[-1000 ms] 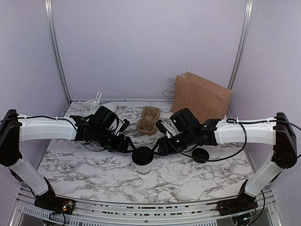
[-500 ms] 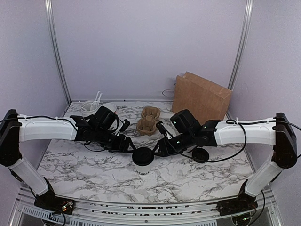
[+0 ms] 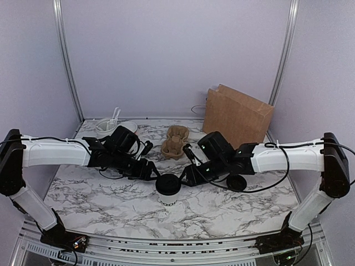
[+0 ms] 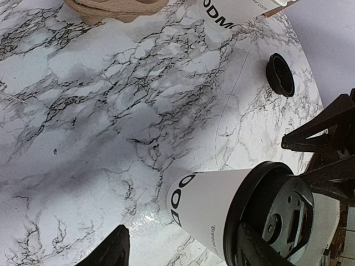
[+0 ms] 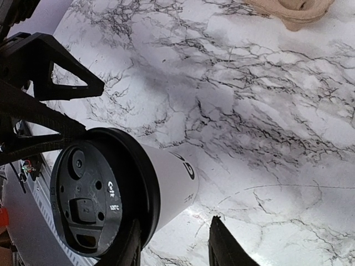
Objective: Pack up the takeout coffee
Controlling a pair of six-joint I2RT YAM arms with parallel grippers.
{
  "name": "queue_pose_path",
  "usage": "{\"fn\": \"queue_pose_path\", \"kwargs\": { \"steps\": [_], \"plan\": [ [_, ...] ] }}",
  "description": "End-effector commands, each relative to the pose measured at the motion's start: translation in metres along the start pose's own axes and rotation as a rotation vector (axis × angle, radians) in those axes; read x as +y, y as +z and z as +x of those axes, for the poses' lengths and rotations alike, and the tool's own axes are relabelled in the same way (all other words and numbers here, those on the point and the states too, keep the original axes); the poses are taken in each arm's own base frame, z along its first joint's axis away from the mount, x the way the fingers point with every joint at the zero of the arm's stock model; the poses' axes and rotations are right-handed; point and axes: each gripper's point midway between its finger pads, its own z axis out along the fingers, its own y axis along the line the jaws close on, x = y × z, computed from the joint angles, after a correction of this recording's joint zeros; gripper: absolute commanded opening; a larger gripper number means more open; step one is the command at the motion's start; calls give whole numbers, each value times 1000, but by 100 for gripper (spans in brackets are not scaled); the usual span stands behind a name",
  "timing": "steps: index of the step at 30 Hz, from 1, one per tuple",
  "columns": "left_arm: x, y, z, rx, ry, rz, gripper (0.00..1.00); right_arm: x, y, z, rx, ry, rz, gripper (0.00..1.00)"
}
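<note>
The coffee cup [image 3: 168,186], black lid on, stands upright near the middle of the marble table [image 3: 111,206]. The left claw [image 3: 151,170] is just beside it at ten o'clock, fingers spread. The right claw [image 3: 187,175] is at two o'clock, also spread. A cardboard carrier [image 3: 175,142] lies at twelve.

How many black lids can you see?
2. One lid is on the white cup in the middle. The loose lid lies on the table further right. Others may be hidden behind the arms.
</note>
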Motion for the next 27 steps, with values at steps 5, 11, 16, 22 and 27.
{"fn": "queue_pose_path", "kwargs": {
  "steps": [5,11,16,22,27],
  "plan": [
    [2,2,6,15,6,-15,67,-3,1,11,47,-23,70,39],
    [-11,-6,-11,-25,31,10,67,14,-15,-19,-40,-27,54,39],
    [-16,-7,-17,-33,44,18,67,17,-22,-30,-79,-29,59,39],
    [-19,-11,-24,-49,53,13,67,16,-26,-35,-102,-32,72,39],
    [-20,-22,-27,-73,58,1,67,15,-31,-34,-105,-58,82,40]
  ]
}}
